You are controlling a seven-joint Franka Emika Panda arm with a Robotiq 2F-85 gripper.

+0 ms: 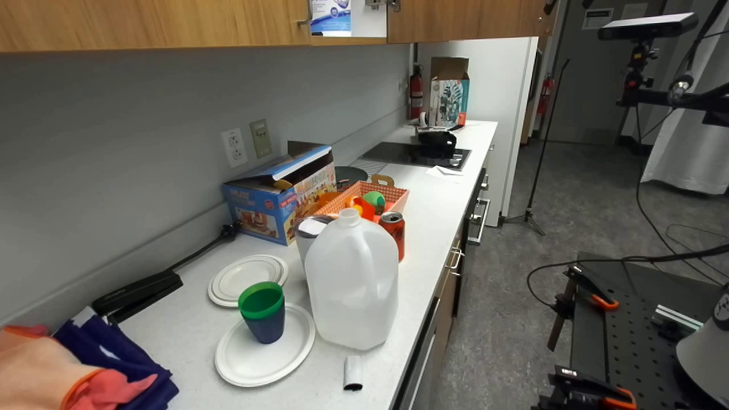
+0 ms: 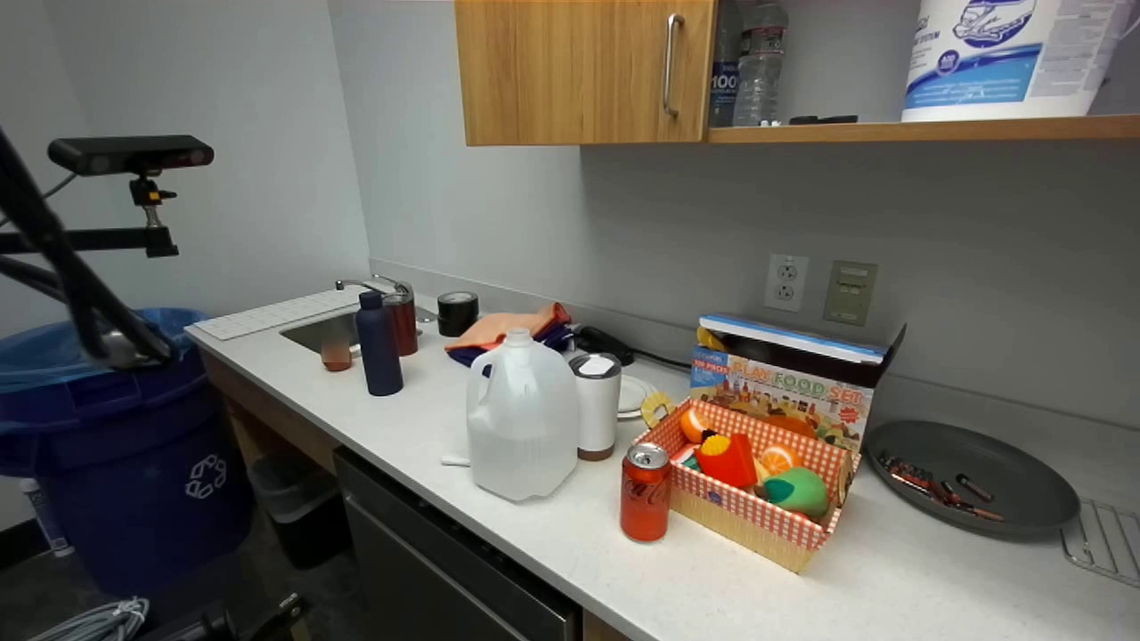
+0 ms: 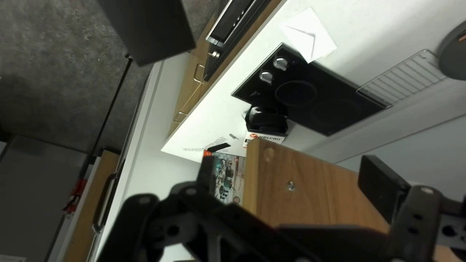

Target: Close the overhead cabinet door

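The overhead cabinet door (image 1: 464, 20) is a honey-brown wooden panel at the top of an exterior view. It stands swung open from the cabinet, with a metal hinge showing. Blue-and-white contents show inside the open cabinet, and a white-and-blue tub (image 2: 1002, 67) sits on its shelf. In the wrist view the door's face and edge (image 3: 313, 189) show between the fingers, with a small screw in it. My gripper (image 3: 295, 178) is open, with a finger on each side of the panel. I cannot tell whether it touches. Dark fingertips show by the door's outer edge (image 1: 549, 7). The door's handle is hidden.
A neighbouring closed cabinet door (image 2: 588, 71) has a vertical metal handle. Below lie the white counter (image 1: 421, 239), a cooktop (image 3: 298, 91), a milk jug (image 1: 352, 279) and a play food box (image 1: 279, 196). A white refrigerator (image 1: 490, 97) stands beyond. A camera on an arm (image 1: 649, 25) stands at the right.
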